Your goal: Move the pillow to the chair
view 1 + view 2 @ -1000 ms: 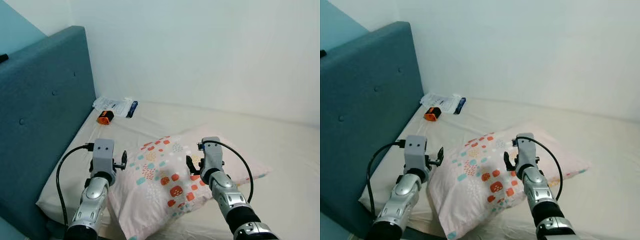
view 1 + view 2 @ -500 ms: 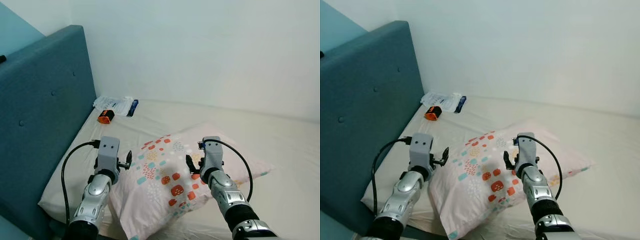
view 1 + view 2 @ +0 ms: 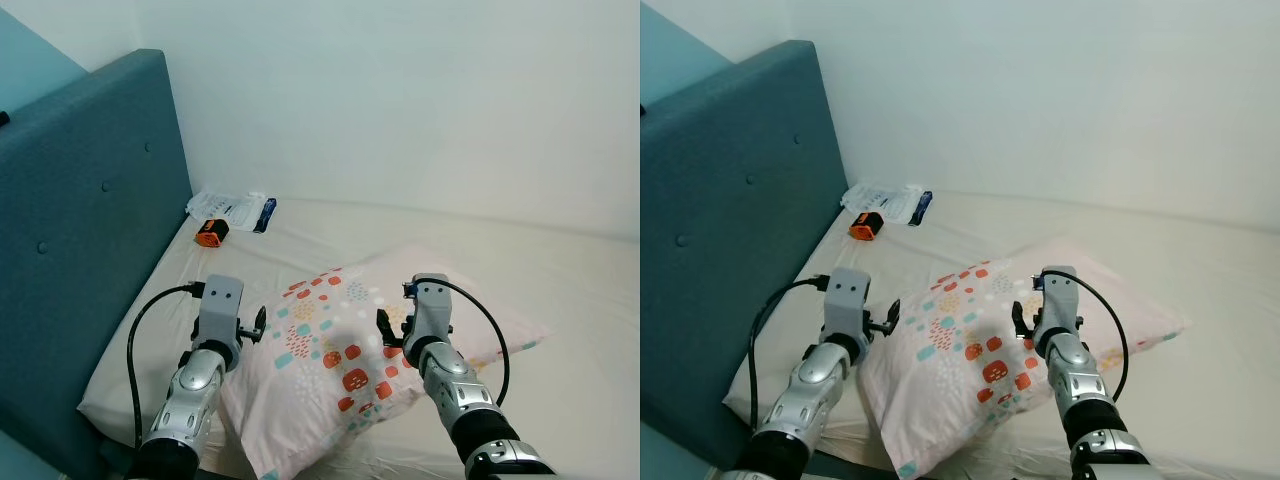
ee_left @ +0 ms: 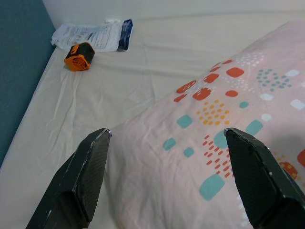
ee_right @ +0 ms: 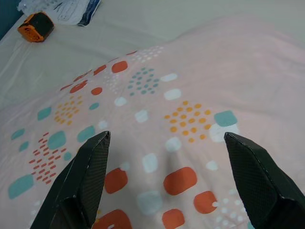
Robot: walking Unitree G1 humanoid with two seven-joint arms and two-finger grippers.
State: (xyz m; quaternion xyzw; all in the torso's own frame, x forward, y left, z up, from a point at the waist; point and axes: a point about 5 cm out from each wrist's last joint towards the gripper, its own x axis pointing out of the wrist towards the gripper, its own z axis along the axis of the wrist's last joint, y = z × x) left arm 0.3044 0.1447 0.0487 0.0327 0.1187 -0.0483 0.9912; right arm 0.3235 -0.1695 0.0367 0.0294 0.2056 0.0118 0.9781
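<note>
On the bed (image 3: pixel 560 270), out from the headboard (image 3: pixel 80 250), lies the pillow (image 3: pixel 330 350): pale pink, printed with orange, teal and white patches, wrinkled near its edge. It rests flat on the cream sheet, its long axis running diagonally away from the headboard, its nearer corner close to the bed's front edge. No chair can be made out.

Left gripper (image 4: pixel 167 179): hovering well above the pillow edge that faces the headboard. Jaws spread wide; in the left wrist view one finger (image 4: pixel 78 183) sits over bare sheet on the headboard side, the other over the printed fabric, the pillow's edge between them. Nothing between the jaws is clamped. There is no contact with the fabric. From the head camera the left arm (image 3: pixel 205 360) reaches forward between headboard and pillow, a black cable looping off its wrist.

Right gripper (image 5: pixel 167 179): over the middle of the pillow, on the side farther from the headboard than the left gripper. Jaws also spread wide, both fingers (image 5: pixel 83 183) above the printed area, holding nothing. Right arm (image 3: pixel 440 360) comes in over the pillow's near half, cable arching from its wrist.

Other items, by the headboard where it meets the wall (image 3: pixel 420 100): a small orange-and-black object (image 3: pixel 210 233) and, touching or just beside it, a white plastic packet (image 3: pixel 235 210) with a dark blue end. Both well apart from the pillow.
</note>
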